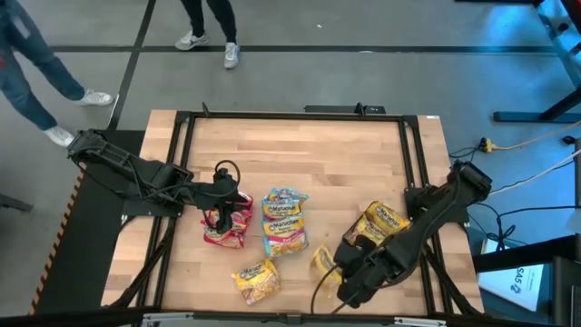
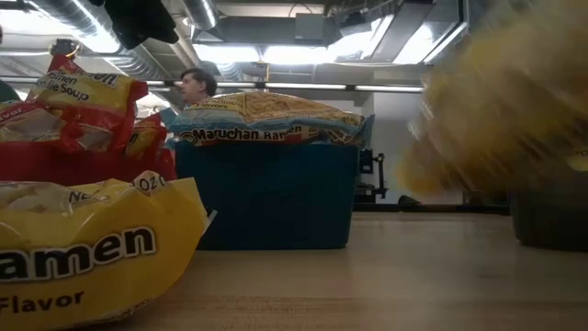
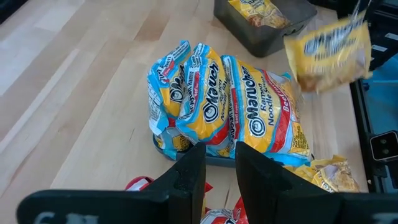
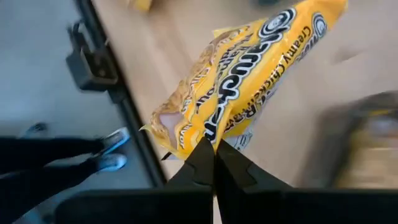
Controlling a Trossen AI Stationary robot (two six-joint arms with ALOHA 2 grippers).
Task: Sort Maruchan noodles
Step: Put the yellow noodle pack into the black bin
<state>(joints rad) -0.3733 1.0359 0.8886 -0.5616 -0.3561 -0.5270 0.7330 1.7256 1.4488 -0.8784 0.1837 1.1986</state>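
Observation:
Red Maruchan packets (image 1: 231, 227) lie piled at the table's left, with my left gripper (image 1: 216, 216) hovering open over them, nothing between its fingertips (image 3: 221, 165). Blue-edged packets (image 3: 224, 106) lie stacked on a teal tray (image 2: 266, 198) at the centre. One yellow packet (image 1: 256, 277) lies flat near the front edge. My right gripper (image 4: 214, 152) is shut on another yellow packet (image 4: 249, 81), which shows in the air, blurred, in the left wrist view (image 3: 329, 53). A dark grey tray (image 3: 249, 34) to the right holds more yellow packets. My right gripper pinches the yellow packet's crimped end edge (image 4: 200, 134) between its two shut fingers, only at their free ends. The fingers slant down from above. The packet hangs away from them, clear of the table.
A black frame (image 1: 182, 163) runs round the wooden table top. The far half of the wood (image 1: 300, 145) is bare. People's legs and shoes (image 1: 209, 36) stand on the floor beyond the far edge. Cables (image 1: 517, 145) lie at the right.

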